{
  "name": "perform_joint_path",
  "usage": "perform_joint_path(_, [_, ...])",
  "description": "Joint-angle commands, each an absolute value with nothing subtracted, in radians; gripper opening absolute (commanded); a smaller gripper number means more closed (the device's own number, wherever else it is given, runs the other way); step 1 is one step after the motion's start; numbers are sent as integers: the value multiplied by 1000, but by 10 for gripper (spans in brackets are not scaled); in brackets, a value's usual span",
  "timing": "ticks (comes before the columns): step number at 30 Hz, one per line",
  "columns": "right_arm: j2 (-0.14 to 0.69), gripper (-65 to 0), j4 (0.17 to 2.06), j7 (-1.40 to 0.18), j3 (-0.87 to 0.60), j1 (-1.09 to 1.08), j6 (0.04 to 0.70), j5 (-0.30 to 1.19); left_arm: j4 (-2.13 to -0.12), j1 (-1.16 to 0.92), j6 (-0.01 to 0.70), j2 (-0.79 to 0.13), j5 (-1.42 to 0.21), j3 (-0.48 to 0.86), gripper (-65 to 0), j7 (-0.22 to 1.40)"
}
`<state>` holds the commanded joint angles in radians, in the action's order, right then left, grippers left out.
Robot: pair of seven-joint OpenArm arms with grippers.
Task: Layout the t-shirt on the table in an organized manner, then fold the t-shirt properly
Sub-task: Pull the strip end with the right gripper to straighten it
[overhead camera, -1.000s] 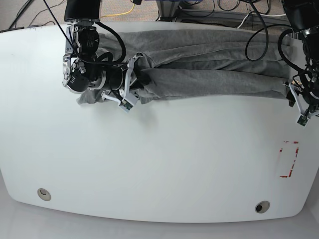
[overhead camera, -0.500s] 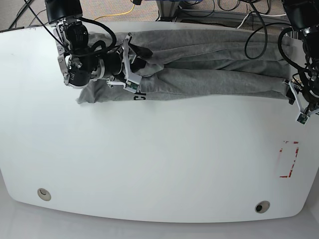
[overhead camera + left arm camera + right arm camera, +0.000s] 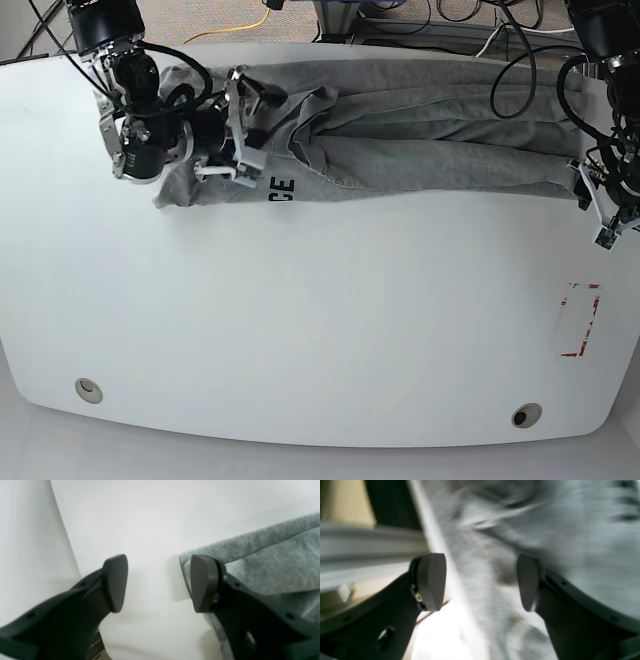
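The heather-grey t-shirt [image 3: 420, 130] lies in a long crumpled band along the table's [image 3: 300, 330] far side, with black letters "CE" [image 3: 280, 186] showing near its left end. My right gripper [image 3: 243, 125] hovers over that left end. In the right wrist view it [image 3: 480, 581] is open, with blurred grey cloth [image 3: 545, 517] beyond the fingers. My left gripper [image 3: 597, 212] is at the shirt's right end. In the left wrist view it [image 3: 158, 583] is open over the white table [image 3: 150, 517], with one finger [image 3: 202, 582] at the shirt's corner [image 3: 262, 555].
A red tape rectangle [image 3: 580, 320] marks the table's right side. Two small round holes [image 3: 88, 389] [image 3: 525, 415] sit near the front edge. Cables [image 3: 460, 15] lie on the floor beyond the far edge.
My right arm has moved left and toward the far edge. The shirt's left part has spread and the black letters have come into view. The left arm has stayed put.
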<state>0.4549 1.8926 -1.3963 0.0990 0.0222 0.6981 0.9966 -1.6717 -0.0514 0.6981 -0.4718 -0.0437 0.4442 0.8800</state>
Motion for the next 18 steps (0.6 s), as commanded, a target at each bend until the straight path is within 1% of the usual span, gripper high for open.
perform_joint_path(4, [418, -227, 1890, -1396, 44, 21, 698, 963, -1672, -51, 698, -470, -44, 444, -279, 880])
perform_joint_path(9, [357, -228, 1865, -1385, 42, 27, 698, 885, -1672, -50, 698, -470, -44, 444, -279, 880])
perform_joint_path(13, [321, -231, 1808, -1377, 44, 27, 698, 883, -1672, -50, 698, -470, -44, 444, -279, 880])
perform_joint_path(15, [309, -266, 1797, -1362, 44, 27, 698, 883, -1672, -50, 698, -470, -44, 444, -279, 880])
perform_joint_path(16, [303, -300, 1791, -1359, 44, 27, 698, 883, -1672, -50, 698, -470, -44, 444, -279, 880])
perform_joint_path(17, [292, -355, 1790, -1359, 45, 25, 698, 883, -1672, -50, 698, -470, -44, 444, -279, 880])
perform_joint_path(18, [288, -377, 1790, -1359, 47, 25, 698, 883, -1672, -50, 698, -470, -44, 444, -279, 880])
